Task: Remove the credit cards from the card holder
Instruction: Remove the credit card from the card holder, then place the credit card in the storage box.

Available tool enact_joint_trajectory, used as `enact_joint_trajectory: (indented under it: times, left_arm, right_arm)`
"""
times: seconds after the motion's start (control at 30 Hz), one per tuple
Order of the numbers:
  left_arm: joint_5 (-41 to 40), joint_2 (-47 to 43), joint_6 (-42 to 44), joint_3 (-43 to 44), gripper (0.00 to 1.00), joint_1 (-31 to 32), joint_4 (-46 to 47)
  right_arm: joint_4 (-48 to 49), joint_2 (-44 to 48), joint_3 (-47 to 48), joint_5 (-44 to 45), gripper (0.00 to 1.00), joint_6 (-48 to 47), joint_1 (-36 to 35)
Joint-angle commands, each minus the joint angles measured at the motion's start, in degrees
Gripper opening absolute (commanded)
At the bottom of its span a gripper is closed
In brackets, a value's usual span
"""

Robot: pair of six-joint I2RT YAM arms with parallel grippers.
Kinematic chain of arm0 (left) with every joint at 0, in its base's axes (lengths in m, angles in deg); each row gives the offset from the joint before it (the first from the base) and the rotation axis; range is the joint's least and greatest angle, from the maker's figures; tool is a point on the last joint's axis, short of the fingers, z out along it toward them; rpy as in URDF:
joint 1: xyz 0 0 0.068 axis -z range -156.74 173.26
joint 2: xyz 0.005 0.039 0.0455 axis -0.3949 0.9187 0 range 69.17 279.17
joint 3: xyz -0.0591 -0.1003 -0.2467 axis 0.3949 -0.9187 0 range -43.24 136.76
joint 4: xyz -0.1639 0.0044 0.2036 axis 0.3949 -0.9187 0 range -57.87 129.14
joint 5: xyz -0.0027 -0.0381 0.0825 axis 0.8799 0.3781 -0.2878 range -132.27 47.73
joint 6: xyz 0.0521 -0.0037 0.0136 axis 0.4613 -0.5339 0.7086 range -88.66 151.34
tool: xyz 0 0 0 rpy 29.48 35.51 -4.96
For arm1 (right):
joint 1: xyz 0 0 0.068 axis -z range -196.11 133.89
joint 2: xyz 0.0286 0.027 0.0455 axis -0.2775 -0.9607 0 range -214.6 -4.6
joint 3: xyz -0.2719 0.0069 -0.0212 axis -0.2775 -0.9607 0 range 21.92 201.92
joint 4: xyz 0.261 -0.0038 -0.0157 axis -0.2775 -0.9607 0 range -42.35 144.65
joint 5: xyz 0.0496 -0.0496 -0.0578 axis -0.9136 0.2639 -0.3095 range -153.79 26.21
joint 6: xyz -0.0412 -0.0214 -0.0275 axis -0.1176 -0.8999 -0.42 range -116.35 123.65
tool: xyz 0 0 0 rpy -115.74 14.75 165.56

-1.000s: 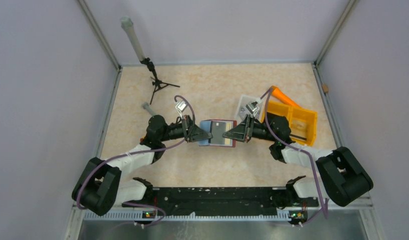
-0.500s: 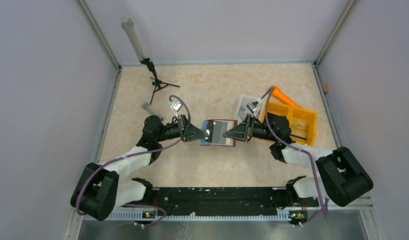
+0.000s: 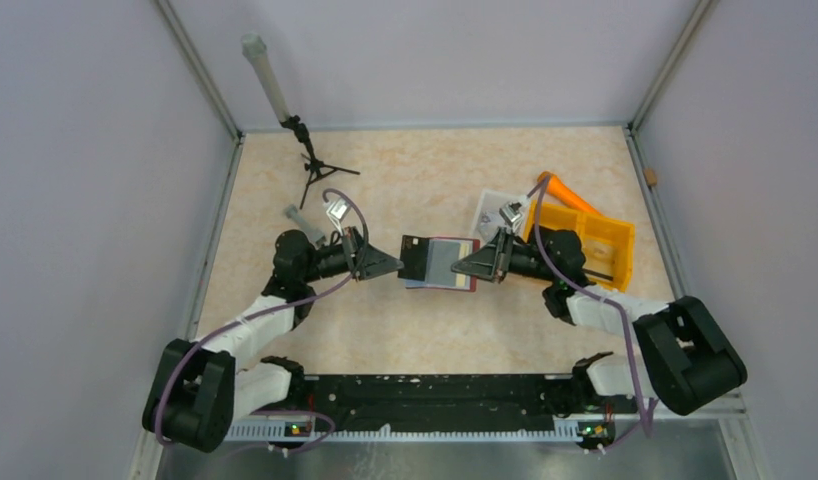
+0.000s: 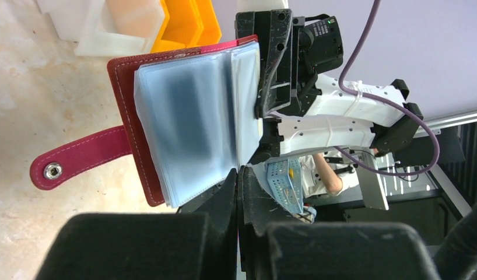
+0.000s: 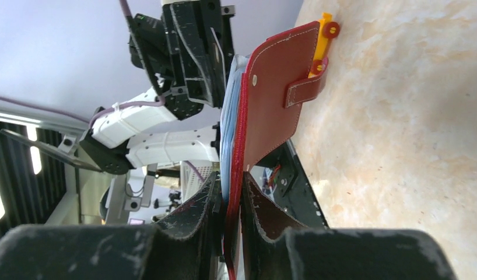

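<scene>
The right gripper (image 5: 227, 195) was clamped on the red card holder (image 4: 126, 111) at mid-table, its cloudy sleeves (image 4: 189, 122) fanned toward the nearer left gripper (image 4: 238, 178), whose fingers were pressed together at their free edge.

Your top cam looks down from above the near edge — whole table (image 3: 425, 170) in frame. Wrist cams sit low and close, facing each other (opposite sides); both share the card holder (image 4: 120, 99).
</scene>
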Motion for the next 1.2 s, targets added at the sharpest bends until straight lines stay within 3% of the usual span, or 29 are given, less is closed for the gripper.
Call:
enact_joint_trajectory:
  times: [0.0, 0.17, 0.3, 0.4, 0.6, 0.7, 0.83, 0.97, 1.1, 1.17]
  left_arm:
    - [1.18, -2.32, 3.31, 0.3, 0.0, -1.27, -2.67]
    - [1.13, -1.47, 3.68, 1.71, 0.0, -1.38, -3.72]
    - [0.05, 0.58, 3.35, 3.77, 0.0, -0.82, -3.38]
    - [-1.97, 3.36, 3.99, 6.78, 0.0, 1.76, -3.61]
    - [-11.96, 8.99, 5.41, 13.72, 0.0, 9.66, -4.42]
    - [-18.8, 9.16, 7.94, 16.33, 0.0, 12.65, -8.17]
    - [-28.4, 11.27, 8.18, 18.06, 0.0, 17.49, -8.83]
    - [-39.7, 15.65, 4.74, 19.16, 0.0, 23.88, -5.3]
    - [-49.16, 22.18, 2.81, 23.56, 0.0, 30.46, -3.87]
    - [-49.07, 26.67, 5.01, 29.45, 0.0, 32.8, -5.89]
  right_arm:
    - [-5.72, 4.02, -1.48, -1.27, 0.0, -6.29, 1.94]
    - [-25.14, 10.38, -1.45, 1.65, 0.0, -17.54, 3.02]
    - [-48.48, 17.78, 2.6, 9.21, 0.0, -28.73, 3.03]
    - [-60.84, 23.3, 5.72, 15.76, 0.0, -33.56, 3.02]
    - [-77.5, 32.71, 17.87, 28.4, 0.0, -36.52, 3.08]
    - [-85.72, 34.79, 27.53, 41.78, 0.0, -39.12, 3.11]
    - [-91.49, 33.86, 38.69, 57.96, 0.0, -41.78, 3.09]
    - [-91.4, 33.57, 45.6, 69.52, 0.0, -42.09, 3.11]
    - [-88.36, 32.5, 49.2, 75.26, 0.0, -42.87, 3.11]
    - [-87.7, 31.38, 50.85, 75.1, 0.0, -43.88, 3.11]
